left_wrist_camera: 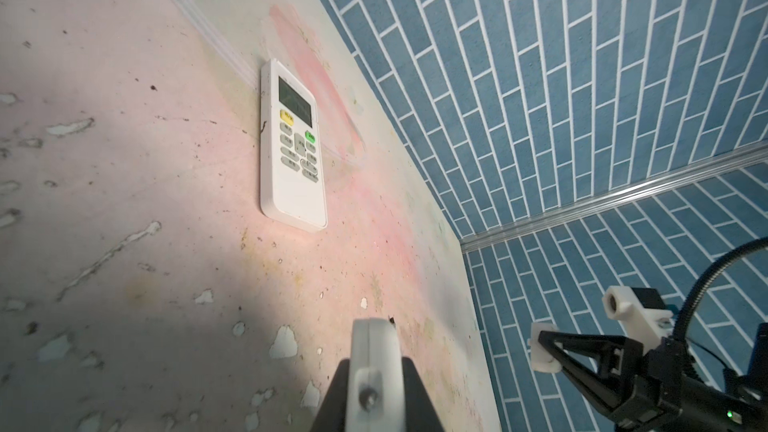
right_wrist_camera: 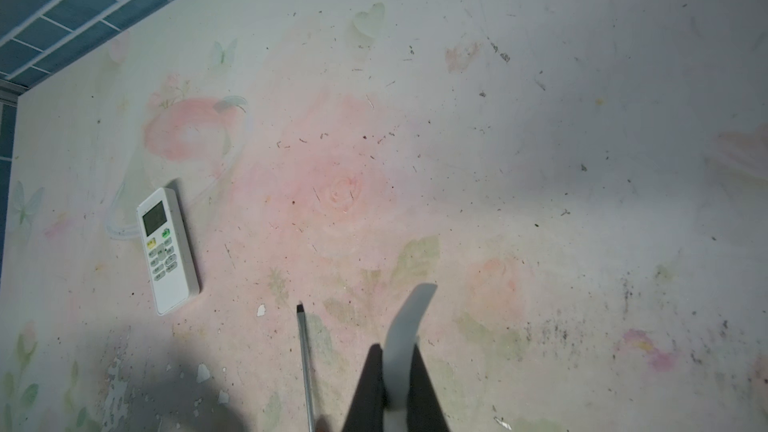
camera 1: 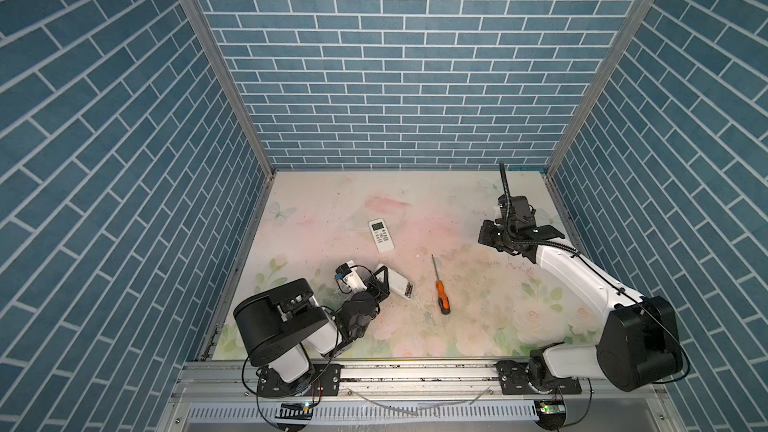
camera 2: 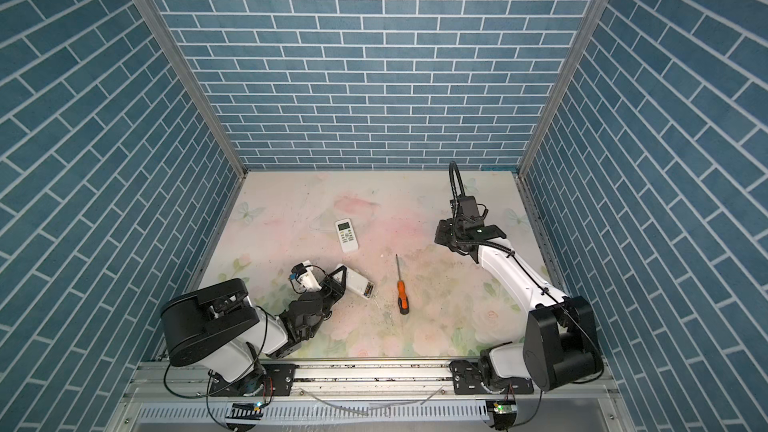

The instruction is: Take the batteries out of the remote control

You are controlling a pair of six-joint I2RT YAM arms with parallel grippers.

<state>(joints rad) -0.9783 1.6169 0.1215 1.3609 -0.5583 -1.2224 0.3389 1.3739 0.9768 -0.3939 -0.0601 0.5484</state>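
— Where can a gripper pass?
— Along the back wall (camera 1: 395, 76) the mat (camera 1: 436, 201) lies bare, and also between the screwdriver (camera 1: 439, 286) and the right arm (camera 1: 573, 268).
— What blocks the middle?
— The face-up remote (camera 1: 381, 235). Nearer the front, the second remote (camera 1: 398, 281) is clamped by the left gripper (camera 1: 381, 273). Only a slim gap separates it from the screwdriver.

top views evenly lit, sharp; wrist views dimmer, dark shadows, blurred foreground.

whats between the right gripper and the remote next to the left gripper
The screwdriver: its shaft crosses the line from the right gripper to that remote, in both top views. Otherwise bare mat.
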